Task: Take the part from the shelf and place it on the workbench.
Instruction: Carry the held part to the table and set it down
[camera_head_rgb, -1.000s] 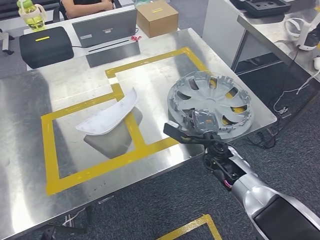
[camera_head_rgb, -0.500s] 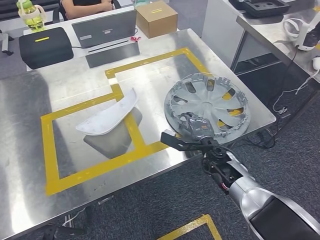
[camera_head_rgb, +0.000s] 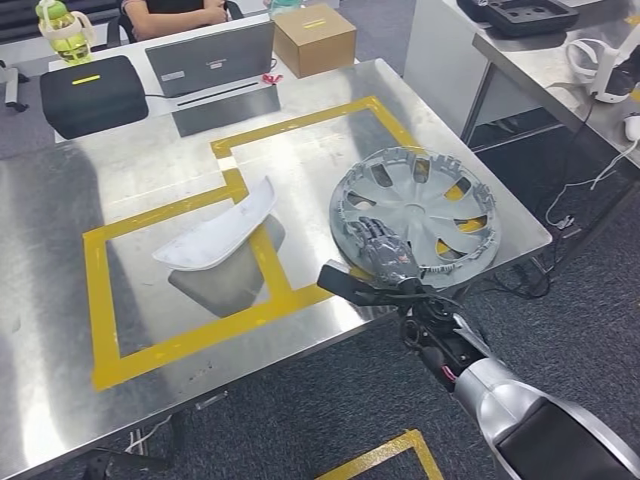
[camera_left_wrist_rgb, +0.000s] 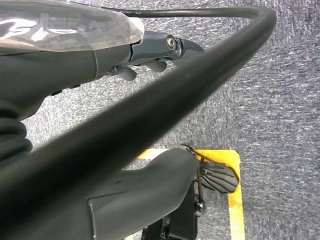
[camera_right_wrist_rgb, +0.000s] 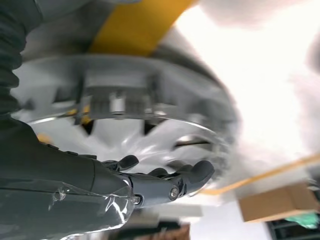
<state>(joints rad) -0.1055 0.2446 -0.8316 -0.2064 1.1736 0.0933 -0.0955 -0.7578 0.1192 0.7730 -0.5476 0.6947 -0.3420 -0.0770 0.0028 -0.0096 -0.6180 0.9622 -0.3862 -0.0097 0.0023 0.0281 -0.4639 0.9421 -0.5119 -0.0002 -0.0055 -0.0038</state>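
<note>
A silver hubcap (camera_head_rgb: 423, 205) lies flat on the steel workbench (camera_head_rgb: 151, 170), near its right front corner and partly over the yellow tape. My right hand (camera_head_rgb: 377, 258) reaches in from the front edge. Its fingers lie stretched out over the hubcap's near left rim, the thumb points left above the table, and it grips nothing. In the right wrist view the hubcap (camera_right_wrist_rgb: 124, 107) sits just beyond the extended fingers of the right hand (camera_right_wrist_rgb: 158, 180). My left hand (camera_left_wrist_rgb: 151, 50) hangs over grey carpet with nothing in it.
A white curved part (camera_head_rgb: 215, 235) lies in the middle of the yellow tape outline (camera_head_rgb: 249, 310). A laptop (camera_head_rgb: 210, 57), black case (camera_head_rgb: 92, 90), cardboard box (camera_head_rgb: 314, 37) and green bottle (camera_head_rgb: 60, 28) line the far edge, where a person (camera_head_rgb: 173, 12) sits. Another table (camera_head_rgb: 558, 60) stands at the right.
The hubcap has come down and shifted slightly left onto the table. My right hand's fingers, curled on its rim before, have stretched out flat.
</note>
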